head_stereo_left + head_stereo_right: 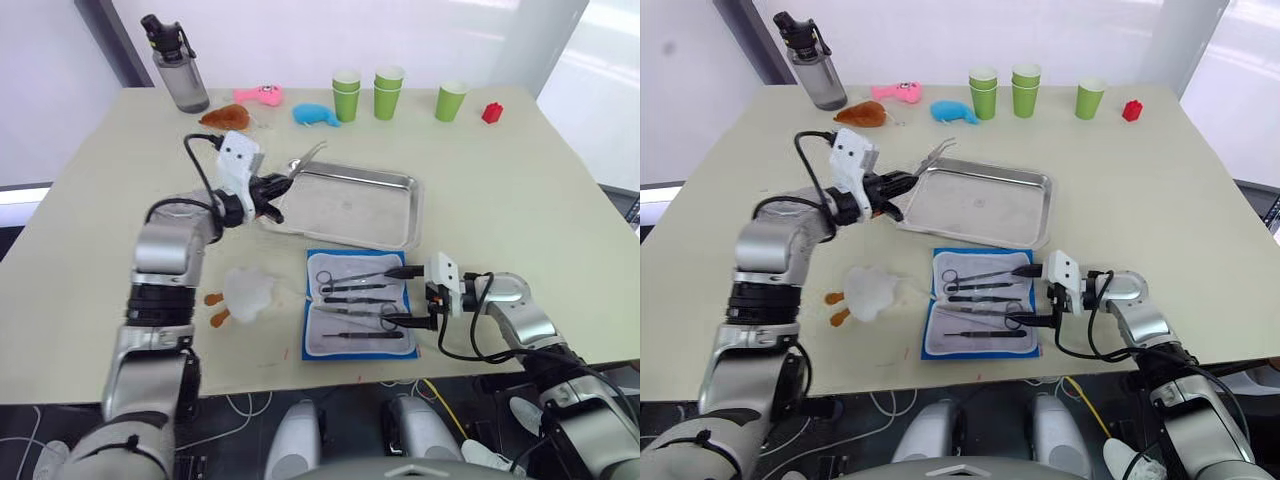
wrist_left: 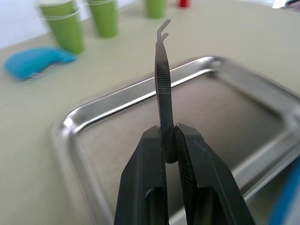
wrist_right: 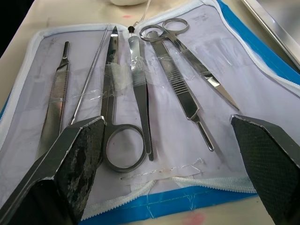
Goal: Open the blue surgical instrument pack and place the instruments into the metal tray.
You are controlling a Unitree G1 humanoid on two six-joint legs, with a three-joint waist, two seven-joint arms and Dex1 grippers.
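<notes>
While the blue surgical instrument pack [image 1: 360, 318] lies unfolded just beside the metal tray [image 1: 350, 205], tweezers [image 2: 162, 75] are pinched by the left gripper [image 2: 169, 140] above that tray; the right gripper [image 3: 168, 136] is spread wide over the pack.

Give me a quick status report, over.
Left gripper shut on tweezers above metal tray. Right gripper open at unfolded pack; instruments remain inside. Nothing blocking.
</notes>
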